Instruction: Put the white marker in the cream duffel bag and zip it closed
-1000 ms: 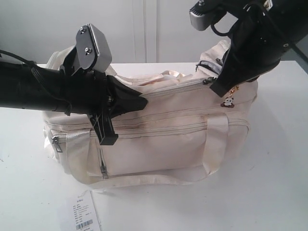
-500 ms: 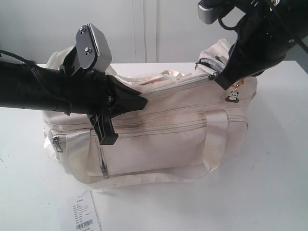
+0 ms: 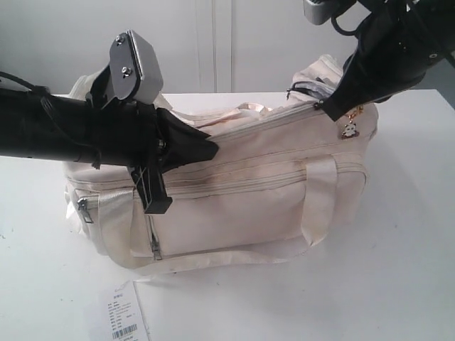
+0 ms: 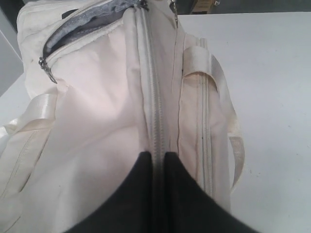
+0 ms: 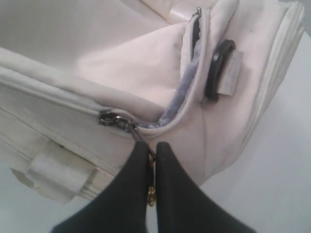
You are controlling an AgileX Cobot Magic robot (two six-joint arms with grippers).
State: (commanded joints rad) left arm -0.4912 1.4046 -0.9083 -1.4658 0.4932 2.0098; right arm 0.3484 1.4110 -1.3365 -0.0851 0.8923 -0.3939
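A white table (image 3: 405, 284) holds the cream duffel bag (image 3: 242, 206), with a paper tag (image 3: 128, 320) in front, out of the way. The white marker is unseen, presumably inside.

Left wrist: the left gripper (image 4: 156, 158) pinches the zip seam, anchoring it.

Right wrist: the right gripper (image 5: 151, 148) clamps the zip pull (image 5: 127, 126). A corner gap is unzipped, so it needs pulling onward.

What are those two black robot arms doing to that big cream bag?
They're working on its top zip. The right fingers pinch the zip pull near one end of the bag, where a short gap shows grey lining. The left fingers are clamped on the zipped seam at the other end, probably to steady it. No marker is in sight.
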